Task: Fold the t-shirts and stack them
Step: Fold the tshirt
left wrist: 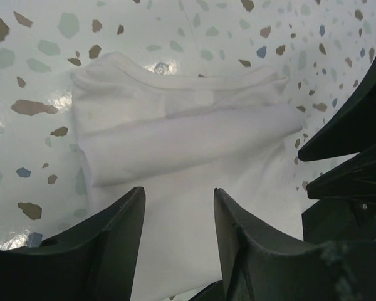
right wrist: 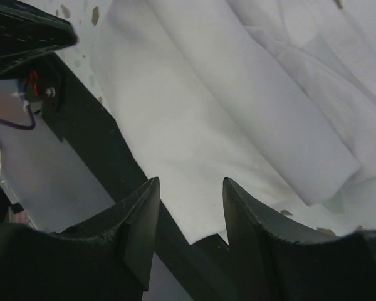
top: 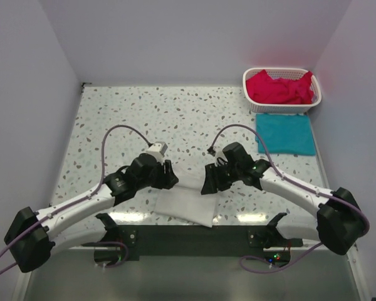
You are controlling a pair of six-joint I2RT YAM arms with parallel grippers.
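Left gripper [left wrist: 178,195] and right gripper [right wrist: 189,186] gape empty over the white shirt [left wrist: 175,144]; only the top view shows teal shirt [top: 286,135], red shirts [top: 277,88], basket [top: 282,108].

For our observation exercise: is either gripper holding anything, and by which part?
Nothing is held. The left gripper and the right gripper both stand open above the white t-shirt, gripping none of it.

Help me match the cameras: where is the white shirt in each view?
Top external: white shirt, low centre of the picture.
Left wrist: shirt fills the middle and lower part.
Right wrist: shirt fills the upper right.
Shared landmark: the speckled table, which shows beside the shirt in every view.
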